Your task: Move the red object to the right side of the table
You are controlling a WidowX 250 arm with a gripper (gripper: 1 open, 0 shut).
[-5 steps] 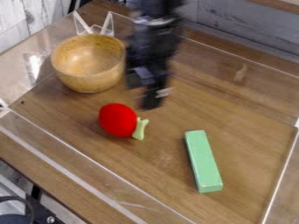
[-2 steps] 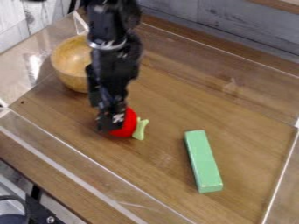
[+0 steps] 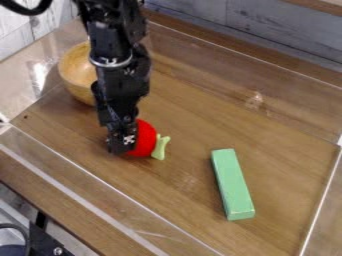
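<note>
The red object point(image 3: 142, 139) is a small round ball with a pale green stem point(image 3: 159, 151), lying on the brown wood-grain table point(image 3: 267, 120) left of centre. My black gripper point(image 3: 122, 137) hangs straight down right over the ball's left side and stands open, its fingertips point(image 3: 127, 129) low around the ball. The arm hides part of the ball. I cannot tell whether the fingers touch it.
A wooden bowl point(image 3: 76, 70) sits at the back left, partly behind the arm. A long green block point(image 3: 233, 183) lies at the front right. Low clear plastic walls point(image 3: 67, 185) border the table on all sides.
The arm has swung from the middle back of the table toward the left and front and come down over the red ball. The ball, block and bowl have not moved.
</note>
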